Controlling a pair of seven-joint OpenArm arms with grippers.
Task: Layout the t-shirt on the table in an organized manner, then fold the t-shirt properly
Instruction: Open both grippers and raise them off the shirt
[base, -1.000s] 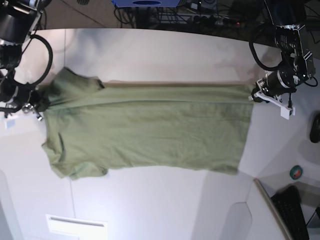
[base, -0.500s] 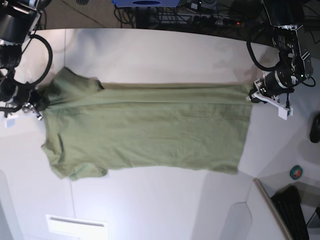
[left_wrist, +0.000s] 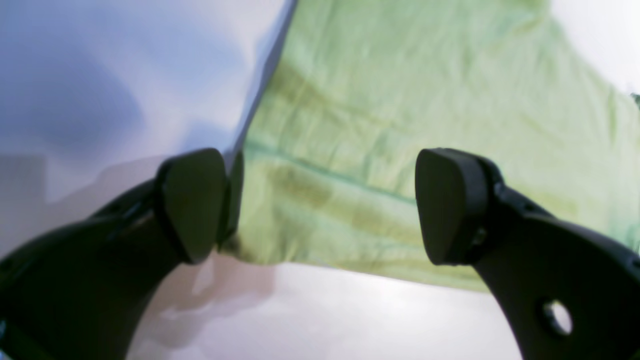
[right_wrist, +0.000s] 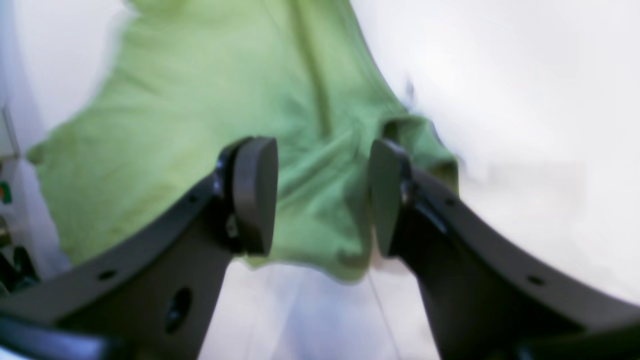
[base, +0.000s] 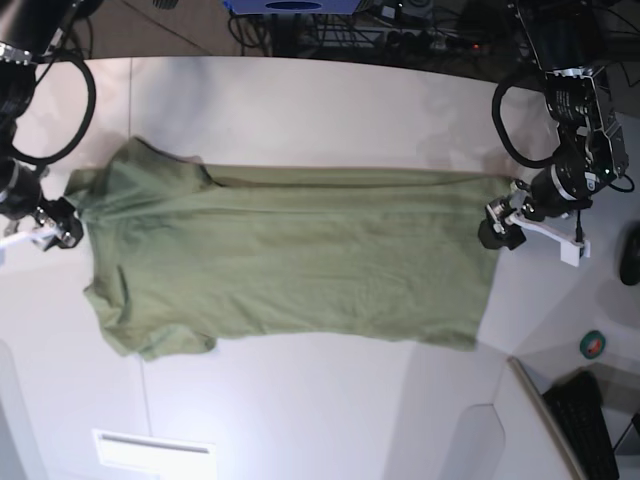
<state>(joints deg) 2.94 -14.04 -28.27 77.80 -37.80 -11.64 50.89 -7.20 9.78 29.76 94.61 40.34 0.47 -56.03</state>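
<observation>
The olive-green t-shirt (base: 290, 260) lies flat across the white table (base: 300, 100), collar end on the left and hem on the right. My left gripper (base: 497, 228) is at the hem's far corner. In the left wrist view it (left_wrist: 320, 205) is open, with the shirt's corner (left_wrist: 380, 125) lying between the fingers. One finger (left_wrist: 192, 205) is at the cloth's edge. My right gripper (base: 60, 228) is at the shoulder end. In the right wrist view it (right_wrist: 320, 195) is open over the shirt's edge (right_wrist: 210, 125), holding nothing.
A black keyboard (base: 590, 420), a green roll (base: 593, 345) and a dark object (base: 630, 255) sit at the right. A white rectangle (base: 155, 450) lies near the front edge. Dark floor with cables (base: 330, 25) runs beyond the far edge.
Both grippers have let go of the shirt's far edge and opened. The left gripper has moved toward the front, the right gripper slightly outward. The shirt has settled flat.
</observation>
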